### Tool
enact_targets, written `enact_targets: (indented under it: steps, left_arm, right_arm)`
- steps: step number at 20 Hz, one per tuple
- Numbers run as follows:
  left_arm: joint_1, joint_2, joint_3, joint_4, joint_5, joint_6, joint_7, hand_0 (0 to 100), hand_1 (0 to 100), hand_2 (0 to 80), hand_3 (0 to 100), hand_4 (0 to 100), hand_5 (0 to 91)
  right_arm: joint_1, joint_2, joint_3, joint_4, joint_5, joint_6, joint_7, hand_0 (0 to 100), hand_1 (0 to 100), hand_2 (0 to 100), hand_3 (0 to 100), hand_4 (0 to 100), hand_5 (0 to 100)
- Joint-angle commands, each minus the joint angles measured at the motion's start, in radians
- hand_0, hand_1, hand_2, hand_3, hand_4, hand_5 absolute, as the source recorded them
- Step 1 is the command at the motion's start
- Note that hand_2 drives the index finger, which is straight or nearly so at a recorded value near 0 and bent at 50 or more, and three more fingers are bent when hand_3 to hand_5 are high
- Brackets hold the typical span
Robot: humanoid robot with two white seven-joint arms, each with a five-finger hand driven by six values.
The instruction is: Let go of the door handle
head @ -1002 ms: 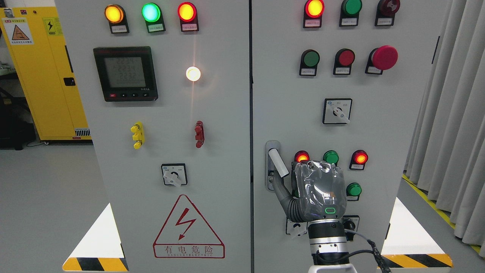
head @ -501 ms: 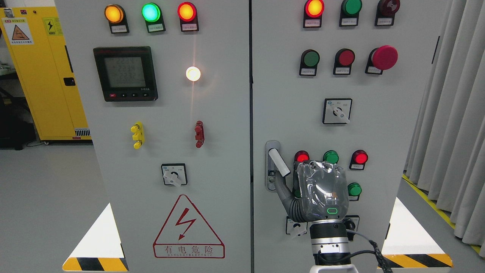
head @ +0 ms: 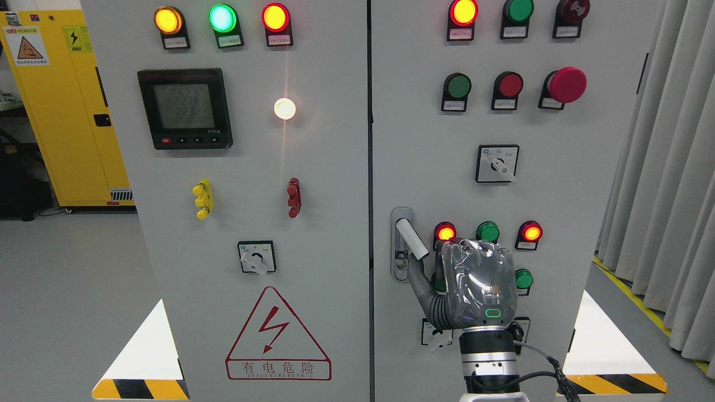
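The right hand sits at about five o'clock from the door handle, its back to the camera. Its thumb points up just under the handle's tip; whether they touch, or how far the other fingers are curled, I cannot tell.

- Cabinet doors: smooth, matt grey painted metal.
- Door handle: pale, matt grip on a bright metal plate.
- Right hand: grey, wrapped in glossy, crinkled clear film; wrist in black and brushed metal.
- Curtain: pale, pleated cloth.

Grey floor carries the grey control cabinet and yellow cabinet.
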Motion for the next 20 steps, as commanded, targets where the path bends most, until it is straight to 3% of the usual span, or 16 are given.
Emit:
enact_targets:
  steps: [1,20]
  left_arm:
    - [0.017,0.001,0.0,-0.015,-0.001,0.001,0.0,12,56,0.0,0,0,0.0]
    - [0.017,-0.001,0.0,-0.015,-0.001,0.001,0.0,12,56,0.0,0,0,0.0]
  right_arm:
    - [0.001,-0.001,-0.01,-0.007,0.0,-0.003,0.005,60,39,91,100,100,100]
    - [0.003,-0.001,-0.013,-0.013,-0.003,-0.003,0.001,57,39,90,100,100,100]
